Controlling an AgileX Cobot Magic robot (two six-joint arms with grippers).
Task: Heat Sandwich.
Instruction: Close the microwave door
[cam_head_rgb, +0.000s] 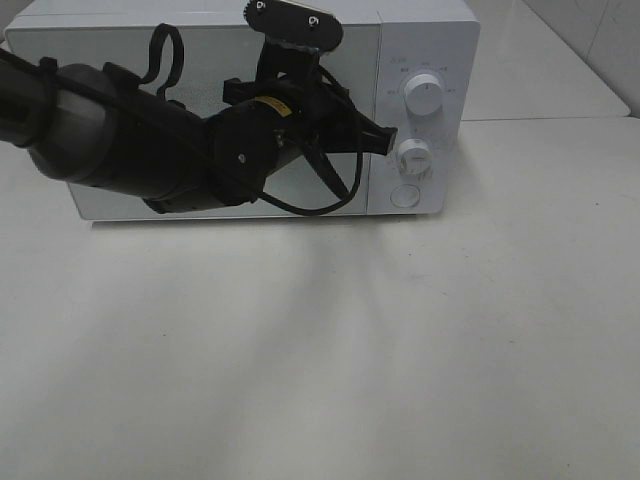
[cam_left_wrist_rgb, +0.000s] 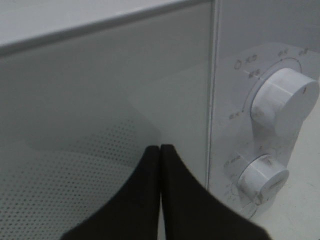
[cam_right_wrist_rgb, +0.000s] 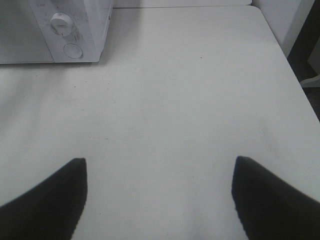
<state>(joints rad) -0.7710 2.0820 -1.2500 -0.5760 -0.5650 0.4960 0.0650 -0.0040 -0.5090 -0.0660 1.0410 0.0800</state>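
Exterior high view
left arm (cam_head_rgb: 130, 140): we are seeing it reaching in from the left edge and lying across the front of the microwave (cam_head_rgb: 430, 30).
left gripper (cam_head_rgb: 386, 140): we are finding its dark tip at the seam between the door (cam_head_rgb: 110, 55) and the control panel (cam_head_rgb: 445, 150), just beside the lower knob (cam_head_rgb: 413, 155); we cannot tell here whether it is touching anything.
upper knob (cam_head_rgb: 425, 97): it is sitting above the lower knob, with the round button (cam_head_rgb: 404, 195) below both.
table (cam_head_rgb: 320, 360): the white top is carrying the microwave along its far side.

Left wrist view
left gripper (cam_left_wrist_rgb: 160, 150): we are watching its two black fingers (cam_left_wrist_rgb: 142, 200) pressing flat together with nothing between them.
door (cam_left_wrist_rgb: 100, 100): it is lying flush and closed, its dotted screen showing just past the fingers.
knobs: the upper knob (cam_left_wrist_rgb: 285, 102) and the lower knob (cam_left_wrist_rgb: 262, 180) are standing out from the panel beside the fingertips.

Right wrist view
right gripper (cam_right_wrist_rgb: 160, 167): we are seeing its fingers (cam_right_wrist_rgb: 55, 200) spread wide apart and holding nothing, hanging over the bare table (cam_right_wrist_rgb: 190, 100).
microwave (cam_right_wrist_rgb: 95, 30): it is standing well apart from this gripper, at the far corner.

Task thing
sandwich: we are not finding it in any view, so we cannot tell where it is.
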